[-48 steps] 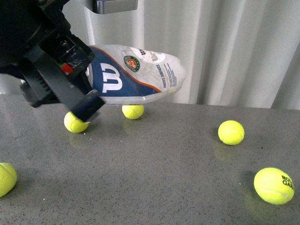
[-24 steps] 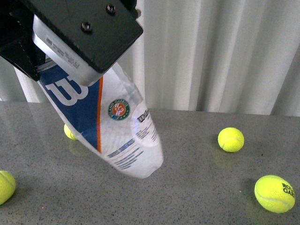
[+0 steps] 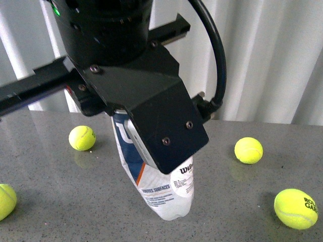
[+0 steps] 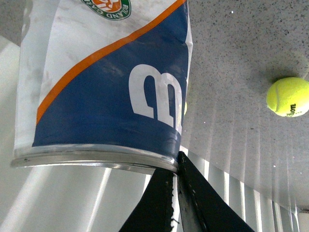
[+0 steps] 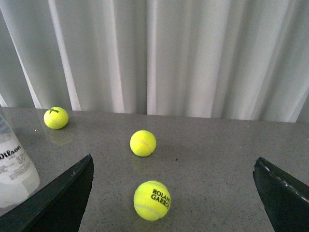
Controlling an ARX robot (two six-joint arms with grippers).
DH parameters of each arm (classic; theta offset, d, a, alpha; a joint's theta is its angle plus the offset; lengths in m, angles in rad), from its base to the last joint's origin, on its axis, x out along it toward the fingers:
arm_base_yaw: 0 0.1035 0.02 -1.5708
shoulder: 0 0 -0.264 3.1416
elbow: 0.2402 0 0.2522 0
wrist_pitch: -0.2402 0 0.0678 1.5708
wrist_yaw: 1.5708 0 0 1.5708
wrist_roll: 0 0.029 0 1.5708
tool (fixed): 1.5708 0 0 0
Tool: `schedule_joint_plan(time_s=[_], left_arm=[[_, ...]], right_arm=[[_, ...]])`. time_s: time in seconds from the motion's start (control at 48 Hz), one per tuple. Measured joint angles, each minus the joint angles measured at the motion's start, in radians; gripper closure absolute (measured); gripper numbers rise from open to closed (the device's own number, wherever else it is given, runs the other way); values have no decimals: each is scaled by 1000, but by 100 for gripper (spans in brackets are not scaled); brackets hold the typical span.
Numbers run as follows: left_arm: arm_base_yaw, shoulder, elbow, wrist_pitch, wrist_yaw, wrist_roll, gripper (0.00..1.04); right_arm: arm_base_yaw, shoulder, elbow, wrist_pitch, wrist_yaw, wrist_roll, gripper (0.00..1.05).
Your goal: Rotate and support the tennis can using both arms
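The tennis can (image 3: 166, 191) hangs nearly upright under my left arm (image 3: 126, 85), its closed end low over the grey table (image 3: 237, 201); I cannot tell if it touches. In the left wrist view the navy, white and orange label (image 4: 111, 87) fills the upper left of the frame and my left gripper (image 4: 176, 162) is shut on the metal rim (image 4: 91, 157). My right gripper (image 5: 173, 166) is open, its fingers (image 5: 63, 195) wide apart, well to the right of the can (image 5: 12, 169) and holding nothing. The right arm does not show in the front view.
Yellow-green tennis balls lie on the table: one back left (image 3: 82, 137), one at the left edge (image 3: 5, 200), one to the right (image 3: 248, 150) and a lettered one front right (image 3: 295, 208). A white pleated curtain (image 3: 262, 55) hangs behind the table.
The can has swung from lying level at the upper left, through a slant, to nearly upright at the middle. My left arm turned with it and now fills the upper left of the view. The balls stayed put.
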Motion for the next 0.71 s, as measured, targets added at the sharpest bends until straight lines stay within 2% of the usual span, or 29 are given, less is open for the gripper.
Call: schedule_joint_plan(time_s=[0.312, 0.583, 0.708], left_arm=[[8, 80, -58, 193, 14, 73, 101], [87, 103, -72, 245, -11, 126, 101], [96, 103, -80, 245, -13, 128, 101]], right_arm=[[0, 0, 0, 0, 0, 0, 7], [0, 0, 0, 0, 0, 0, 7], [0, 0, 0, 0, 0, 0, 7]])
